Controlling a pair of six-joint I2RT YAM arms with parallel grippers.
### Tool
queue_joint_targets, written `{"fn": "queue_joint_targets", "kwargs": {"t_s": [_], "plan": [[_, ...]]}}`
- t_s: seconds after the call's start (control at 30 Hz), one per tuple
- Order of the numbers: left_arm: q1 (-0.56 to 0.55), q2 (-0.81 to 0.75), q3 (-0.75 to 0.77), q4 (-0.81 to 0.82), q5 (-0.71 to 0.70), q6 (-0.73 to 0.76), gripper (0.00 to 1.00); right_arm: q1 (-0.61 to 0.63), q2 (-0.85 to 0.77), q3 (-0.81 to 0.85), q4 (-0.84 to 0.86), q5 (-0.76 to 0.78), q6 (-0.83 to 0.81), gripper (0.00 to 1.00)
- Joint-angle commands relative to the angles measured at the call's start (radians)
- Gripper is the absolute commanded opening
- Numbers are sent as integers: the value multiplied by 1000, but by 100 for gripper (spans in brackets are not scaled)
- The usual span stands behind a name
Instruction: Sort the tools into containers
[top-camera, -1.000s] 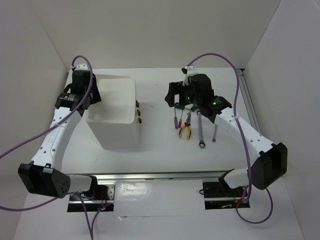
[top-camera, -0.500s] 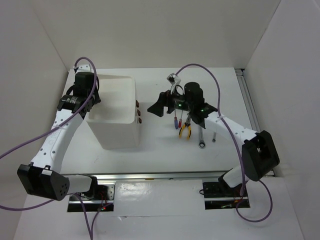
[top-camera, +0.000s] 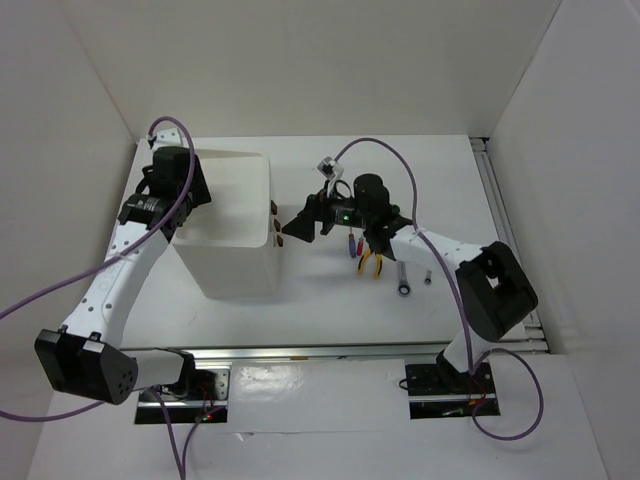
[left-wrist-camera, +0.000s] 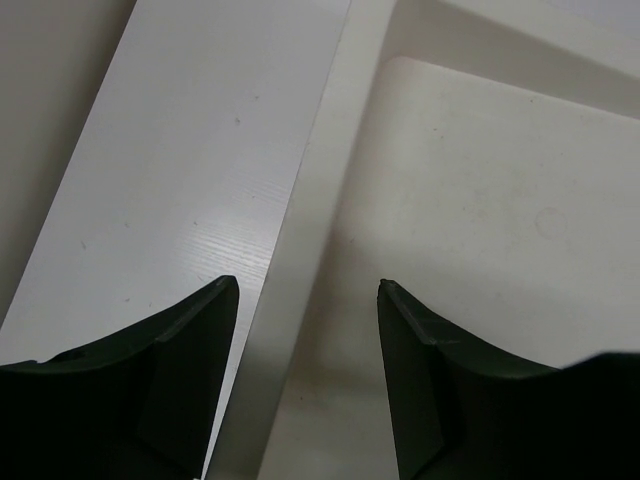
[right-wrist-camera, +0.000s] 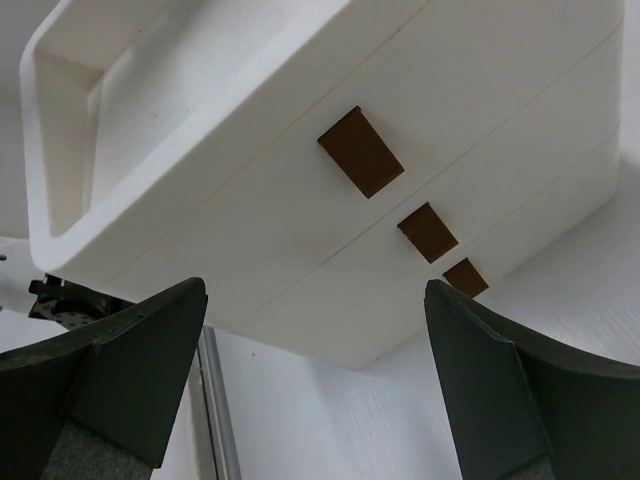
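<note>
The white box unit (top-camera: 232, 228) stands left of centre, with a deep open top bin (left-wrist-camera: 480, 200) and three dark brown drawer handles (top-camera: 277, 226) on its right face, all drawers shut. My left gripper (top-camera: 187, 203) is open and empty, its fingers either side of the bin's left rim (left-wrist-camera: 300, 240). My right gripper (top-camera: 298, 223) is open and empty, level with the handles (right-wrist-camera: 361, 151) and a short way from them. Yellow-and-black pliers (top-camera: 372, 262), thin red and blue screwdrivers (top-camera: 352, 245) and two silver wrenches (top-camera: 402, 280) lie on the table to the right of it. The green screwdrivers are hidden.
White walls close in the table on the left, back and right. A metal rail (top-camera: 505, 230) runs along the right edge and another along the front (top-camera: 300, 352). The right arm (top-camera: 440, 245) reaches over the tools.
My right gripper has swung left from above the tools to face the box's drawer handles, still open. My left gripper has opened wider at the bin's left rim.
</note>
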Motion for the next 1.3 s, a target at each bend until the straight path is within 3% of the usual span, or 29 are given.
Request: {"fn": "queue_joint_targets", "kwargs": {"t_s": [0.0, 0.23, 0.63, 1.0, 1.27], "plan": [[-8, 5, -37, -63, 57, 2, 70, -7, 32, -6, 168, -48, 13, 96], [-8, -15, -80, -45, 76, 2, 69, -16, 143, 40, 283, -102, 59, 83], [-17, -44, -100, -36, 76, 2, 69, -35, 224, 114, 389, -140, 130, 77], [-26, -44, -118, -36, 67, 2, 77, -45, 309, 160, 461, -162, 191, 74], [-26, -44, -127, -27, 67, 2, 77, -45, 327, 181, 493, -171, 200, 68]]}}
